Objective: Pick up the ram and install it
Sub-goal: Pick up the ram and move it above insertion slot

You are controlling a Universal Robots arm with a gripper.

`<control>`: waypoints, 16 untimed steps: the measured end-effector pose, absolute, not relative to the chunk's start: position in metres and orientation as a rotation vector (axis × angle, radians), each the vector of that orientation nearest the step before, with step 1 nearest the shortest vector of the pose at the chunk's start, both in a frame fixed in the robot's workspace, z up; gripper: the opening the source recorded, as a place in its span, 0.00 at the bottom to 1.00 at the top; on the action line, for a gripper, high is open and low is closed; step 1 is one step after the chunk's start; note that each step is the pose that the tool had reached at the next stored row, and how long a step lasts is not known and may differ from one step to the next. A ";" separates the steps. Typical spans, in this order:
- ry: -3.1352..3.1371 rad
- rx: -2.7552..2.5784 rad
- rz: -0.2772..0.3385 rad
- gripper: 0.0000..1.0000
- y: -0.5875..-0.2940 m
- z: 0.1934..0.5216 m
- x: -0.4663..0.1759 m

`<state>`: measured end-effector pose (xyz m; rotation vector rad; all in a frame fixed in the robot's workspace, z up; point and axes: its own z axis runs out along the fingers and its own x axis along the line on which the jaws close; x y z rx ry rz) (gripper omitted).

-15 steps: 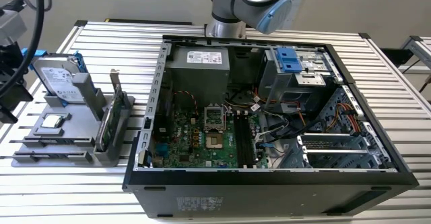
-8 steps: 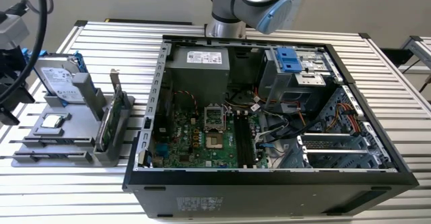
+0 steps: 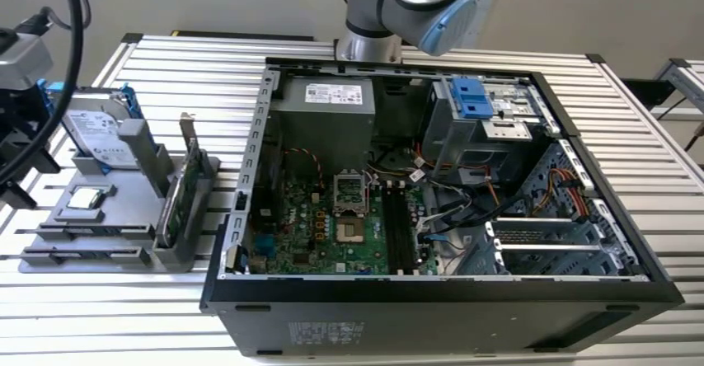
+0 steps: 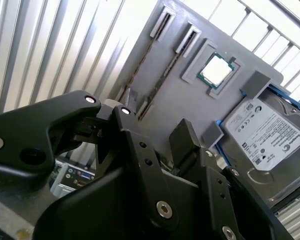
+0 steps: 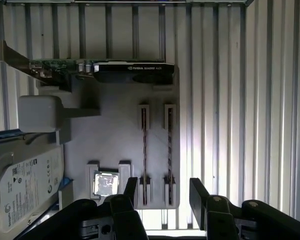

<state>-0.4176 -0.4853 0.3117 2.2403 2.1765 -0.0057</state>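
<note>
The tool [image 5: 165,196] is open, its two fingers [image 5: 131,190] wide apart with nothing in them. It hangs over a gray holder [image 5: 115,130] on the slatted worktop [image 5: 270,100]. The ram [image 5: 169,145] stands on its thin edge in a slot of the holder. Its end shows in the gap between the fingers, not touching them, I think. A second stick [image 5: 144,145] stands just beside it. A square chip [image 5: 106,183] and a hard drive [image 5: 25,185] sit near.

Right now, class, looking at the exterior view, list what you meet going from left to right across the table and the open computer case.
Hard drive → expansion card → processor socket → memory slots → blue drive bracket → orange cables.
</note>
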 end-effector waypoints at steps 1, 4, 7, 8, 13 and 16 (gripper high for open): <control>2.177 2.240 -0.006 1.00 -0.485 0.311 -0.418; 2.177 2.240 -0.006 1.00 -0.485 0.308 -0.418; 2.177 2.240 -0.006 1.00 -0.485 0.306 -0.418; 2.177 2.240 -0.006 1.00 -0.485 0.305 -0.418; 2.178 2.239 -0.006 1.00 -0.485 0.301 -0.418; 2.178 2.239 -0.006 1.00 -0.485 0.299 -0.418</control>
